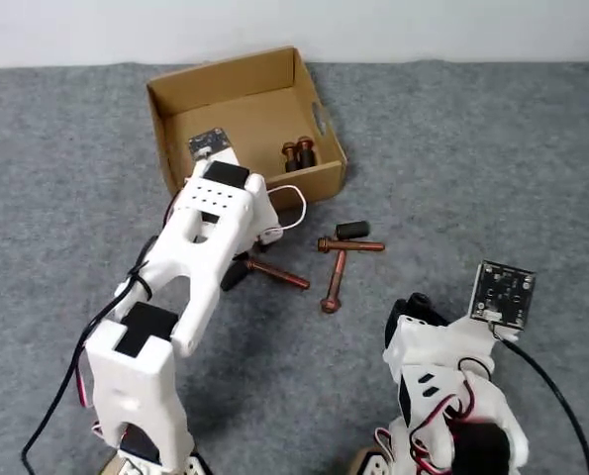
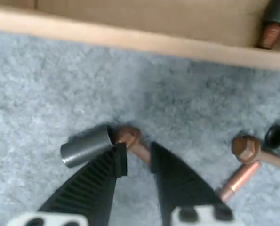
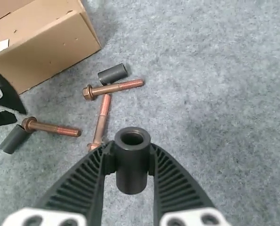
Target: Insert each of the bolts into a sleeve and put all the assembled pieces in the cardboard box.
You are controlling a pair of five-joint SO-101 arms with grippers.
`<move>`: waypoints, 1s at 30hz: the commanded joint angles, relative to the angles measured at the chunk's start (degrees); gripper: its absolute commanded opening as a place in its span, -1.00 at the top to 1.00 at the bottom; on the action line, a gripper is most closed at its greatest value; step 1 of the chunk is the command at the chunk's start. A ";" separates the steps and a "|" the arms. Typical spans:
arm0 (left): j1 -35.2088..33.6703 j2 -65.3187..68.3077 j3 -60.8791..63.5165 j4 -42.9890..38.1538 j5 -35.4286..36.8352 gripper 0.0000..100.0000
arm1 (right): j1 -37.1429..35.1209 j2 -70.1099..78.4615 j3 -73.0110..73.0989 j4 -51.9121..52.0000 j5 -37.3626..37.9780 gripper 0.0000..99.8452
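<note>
The cardboard box (image 1: 171, 130) holds two assembled pieces (image 1: 299, 153). In front of it lie three copper bolts (image 1: 274, 273) (image 1: 350, 244) (image 1: 334, 280) and a dark sleeve (image 1: 352, 230). My left gripper (image 2: 137, 153) is open, low over the carpet, its fingers astride the shaft of a bolt (image 2: 127, 136) just behind the head. A grey sleeve (image 2: 85, 146) lies against that bolt's head. My right gripper (image 3: 132, 150) is shut on a black sleeve (image 3: 132, 160), held upright with its bore facing up, on the near side of the bolts (image 3: 114, 88) (image 3: 101, 120).
Grey carpet covers the table. The box's front wall (image 2: 130, 42) stands just beyond my left gripper. In the right wrist view the same bolt (image 3: 50, 127) and sleeve (image 3: 12, 138) lie beside the other arm's fingers (image 3: 1, 101). Open carpet stretches right of the box.
</note>
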 commanded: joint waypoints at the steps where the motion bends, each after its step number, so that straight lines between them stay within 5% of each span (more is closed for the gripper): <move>1: 2.64 -0.62 -2.86 2.55 0.44 0.72 | 0.75 0.31 -0.26 -1.36 0.53 0.98; 25: -0.97 11.60 -5.58 0.70 0.44 0.72 | 0.66 0.31 -0.26 -1.36 0.53 0.98; 30: -0.97 13.10 -5.58 0.88 0.44 1.00 | 0.66 0.31 -0.26 -1.36 0.53 0.98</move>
